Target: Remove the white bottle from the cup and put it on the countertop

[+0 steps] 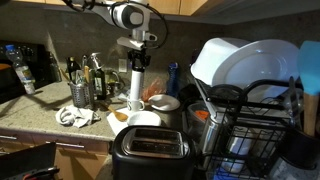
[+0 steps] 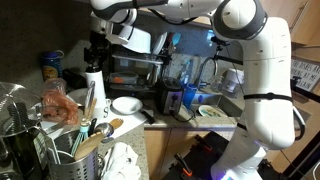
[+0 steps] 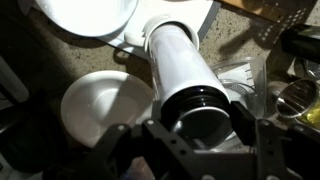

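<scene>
The white bottle [image 1: 135, 85] stands upright at the back of the countertop [image 1: 40, 118], and its lower end looks set in the small white cup [image 1: 133, 104]. My gripper [image 1: 137, 62] comes down from above with its fingers on both sides of the bottle's upper part. In the wrist view the fingers of my gripper [image 3: 197, 118] press against the bottle's dark top, the white bottle body [image 3: 178, 60] runs away from the camera, and the cup's rim [image 3: 138, 40] shows at its base. In an exterior view my gripper [image 2: 97, 55] sits over the bottle [image 2: 95, 85]; the cup is visible there.
White bowls [image 1: 165, 101] and a plate [image 1: 140, 120] lie close beside the cup. Dark oil bottles [image 1: 92, 72] and a metal mesh holder [image 1: 80, 93] stand to one side. A toaster [image 1: 150, 150] sits in front, next to a dish rack [image 1: 250, 110] with plates.
</scene>
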Motion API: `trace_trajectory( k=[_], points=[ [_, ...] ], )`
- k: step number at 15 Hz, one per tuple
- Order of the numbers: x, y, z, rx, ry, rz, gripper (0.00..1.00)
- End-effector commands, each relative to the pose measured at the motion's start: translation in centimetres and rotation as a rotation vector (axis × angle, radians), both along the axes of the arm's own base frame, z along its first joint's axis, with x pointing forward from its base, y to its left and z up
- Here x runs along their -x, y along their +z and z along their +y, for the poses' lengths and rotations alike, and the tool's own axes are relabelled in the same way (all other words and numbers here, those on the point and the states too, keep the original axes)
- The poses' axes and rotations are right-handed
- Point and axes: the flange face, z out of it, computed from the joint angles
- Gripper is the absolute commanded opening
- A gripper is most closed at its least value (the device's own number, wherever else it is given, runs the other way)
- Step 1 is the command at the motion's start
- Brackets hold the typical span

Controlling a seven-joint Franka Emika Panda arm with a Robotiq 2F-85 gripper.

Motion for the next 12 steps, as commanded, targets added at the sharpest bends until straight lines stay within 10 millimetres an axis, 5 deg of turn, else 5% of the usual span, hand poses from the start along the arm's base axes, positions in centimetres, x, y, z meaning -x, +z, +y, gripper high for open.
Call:
trace_trajectory(
  k=[1, 8, 12],
  points=[
    [0.1, 3.4, -0.5, -0.023, -0.014, -0.037, 0.44],
    [0.0, 8.2, -0.1, -0.074, -0.019, -0.124, 0.44],
    [0.4, 9.0, 0.9, -0.138, -0.015, -0.14, 0.44]
  ],
)
